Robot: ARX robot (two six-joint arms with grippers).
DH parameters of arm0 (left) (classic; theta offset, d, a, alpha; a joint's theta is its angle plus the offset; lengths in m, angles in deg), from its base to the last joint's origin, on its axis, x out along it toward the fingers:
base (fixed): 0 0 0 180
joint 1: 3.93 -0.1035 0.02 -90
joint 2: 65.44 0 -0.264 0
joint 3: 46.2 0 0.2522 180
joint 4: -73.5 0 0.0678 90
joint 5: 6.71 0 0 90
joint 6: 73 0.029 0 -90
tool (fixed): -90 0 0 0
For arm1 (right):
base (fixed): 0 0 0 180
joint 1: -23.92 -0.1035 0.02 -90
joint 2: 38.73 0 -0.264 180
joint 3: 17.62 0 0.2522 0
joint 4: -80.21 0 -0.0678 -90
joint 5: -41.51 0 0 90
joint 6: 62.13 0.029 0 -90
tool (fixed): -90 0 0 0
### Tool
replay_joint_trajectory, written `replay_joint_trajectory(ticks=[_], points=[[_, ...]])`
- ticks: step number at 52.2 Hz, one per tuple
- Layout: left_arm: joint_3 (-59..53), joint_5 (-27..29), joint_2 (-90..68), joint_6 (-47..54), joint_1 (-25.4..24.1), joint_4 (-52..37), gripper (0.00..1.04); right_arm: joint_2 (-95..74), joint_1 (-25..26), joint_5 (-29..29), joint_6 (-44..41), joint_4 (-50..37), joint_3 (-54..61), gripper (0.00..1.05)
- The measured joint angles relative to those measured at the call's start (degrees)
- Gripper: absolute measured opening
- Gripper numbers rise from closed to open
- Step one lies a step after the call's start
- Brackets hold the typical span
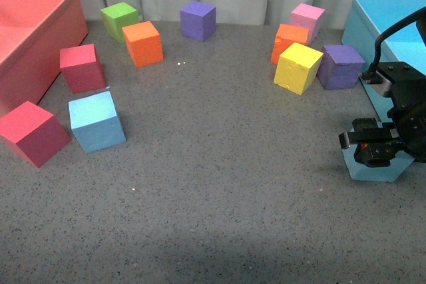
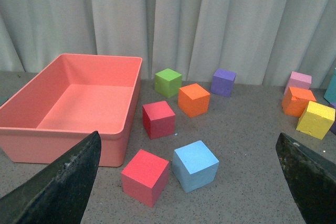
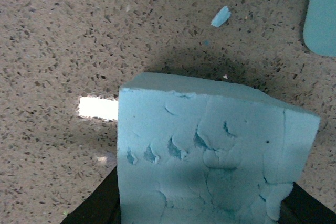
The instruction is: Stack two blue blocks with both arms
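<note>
One blue block [image 1: 97,121] rests on the grey table at the left, beside a red cube [image 1: 32,132]. In the left wrist view this same blue block [image 2: 195,165] lies ahead of my left gripper [image 2: 184,203], which is open and apart from it. The left arm does not show in the front view. At the right, my right gripper [image 1: 376,147] is shut on the second blue block [image 1: 376,167], low over the table. In the right wrist view its scuffed face [image 3: 210,156] fills the space between the black fingers [image 3: 100,203].
A large red bin [image 1: 40,38] stands at the far left and a turquoise bin [image 1: 386,24] at the far right. Red, green, orange, purple, pink and yellow cubes lie along the back. A small blue foam chip [image 3: 220,16] lies on the table.
</note>
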Motion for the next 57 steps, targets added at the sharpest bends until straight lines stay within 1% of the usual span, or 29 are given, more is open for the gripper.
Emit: replay_joint_trajectory(ticks=[6,16,25,36,57], points=[[0.0,0.0,0.0,0.0,0.02,0.0,0.98,1.46,-0.68,1.36,0.66,0.68,0.0,0.45],[0.0,0.0,0.0,0.0,0.02,0.0,0.98,3.34,-3.8,2.1,1.44,2.38,-2.6,0.45],[0.0,0.0,0.0,0.0,0.02,0.0,0.98,0.61,-9.05,2.62,2.86,4.17,-8.22,0.45],[0.0,0.0,0.0,0.0,0.02,0.0,0.98,-6.32,-15.8,2.78,6.99,6.88,-17.05,0.44],[0.0,0.0,0.0,0.0,0.02,0.0,0.98,-14.14,-21.35,2.01,12.9,10.95,-28.26,0.44]])
